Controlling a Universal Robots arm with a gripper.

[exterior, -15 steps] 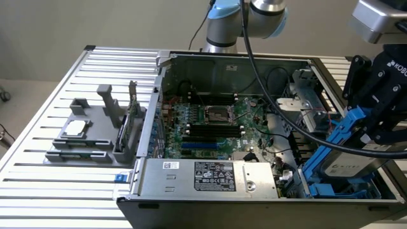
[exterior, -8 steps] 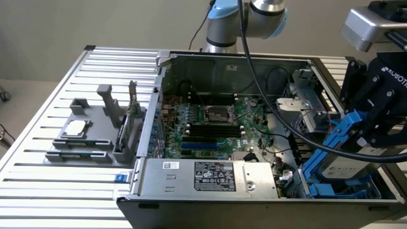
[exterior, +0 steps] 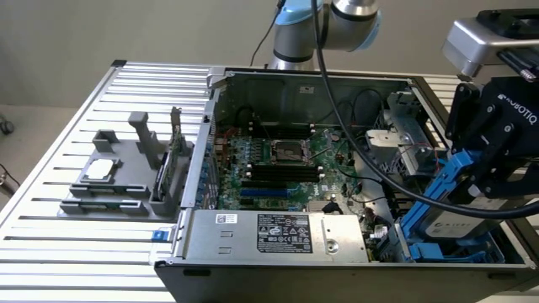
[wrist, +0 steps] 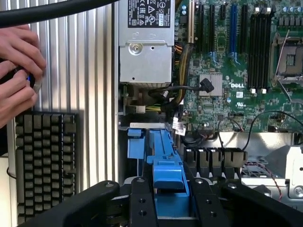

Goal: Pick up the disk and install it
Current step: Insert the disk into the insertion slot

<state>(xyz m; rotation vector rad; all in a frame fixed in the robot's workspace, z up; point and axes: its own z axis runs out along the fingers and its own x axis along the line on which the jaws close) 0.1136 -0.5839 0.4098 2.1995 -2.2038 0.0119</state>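
Note:
My gripper is shut on the disk, a silver drive with a white label in a blue plastic carrier. It holds the disk tilted on edge above the blue drive bay, at the open computer case's near corner on the exterior view's right. In the wrist view the blue carrier sits clamped between the two black fingers, with the bay's blue rails just beyond it. The gripper body hides most of the disk's upper part.
A long grey power supply lies along the case's front beside the bay. The motherboard fills the case floor, crossed by a thick black cable. A grey fixture with a small silver chip sits outside the case. A person's hands work above a keyboard.

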